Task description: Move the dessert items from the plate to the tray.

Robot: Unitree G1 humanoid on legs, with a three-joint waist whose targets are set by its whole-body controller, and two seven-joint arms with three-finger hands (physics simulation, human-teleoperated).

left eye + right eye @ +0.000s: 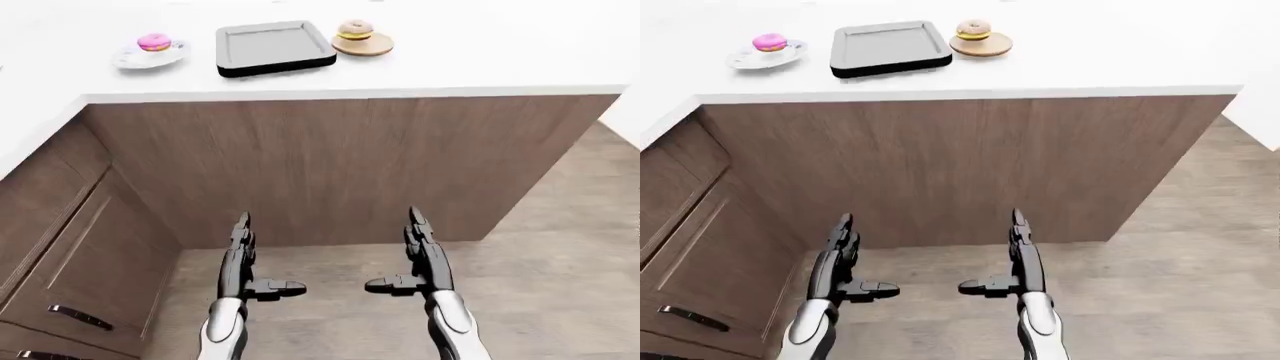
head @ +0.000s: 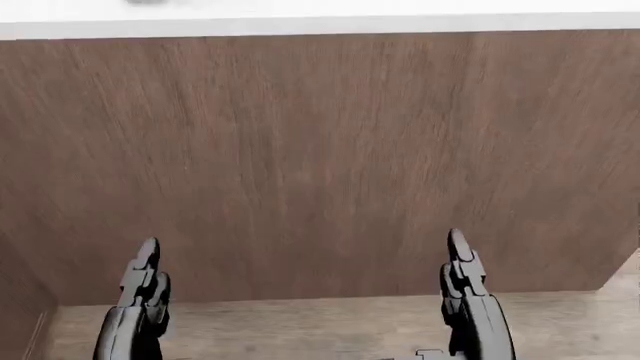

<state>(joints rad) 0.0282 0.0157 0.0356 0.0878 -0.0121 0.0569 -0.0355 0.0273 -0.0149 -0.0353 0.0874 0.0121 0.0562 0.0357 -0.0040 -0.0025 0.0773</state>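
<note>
both hands, left hand (image 1: 243, 259) and right hand (image 1: 420, 259), hang wide above wood floor (image 1: 560, 247) below white counter (image 1: 480, 52).

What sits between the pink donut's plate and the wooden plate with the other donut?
The empty gray tray lies between the white plate and the wooden plate, on the white counter; left-eye view shows it best.

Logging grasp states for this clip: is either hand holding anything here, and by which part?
Nothing is held. The left hand and right hand hang open and empty, low before the cabinet, far from the counter's desserts.
</note>
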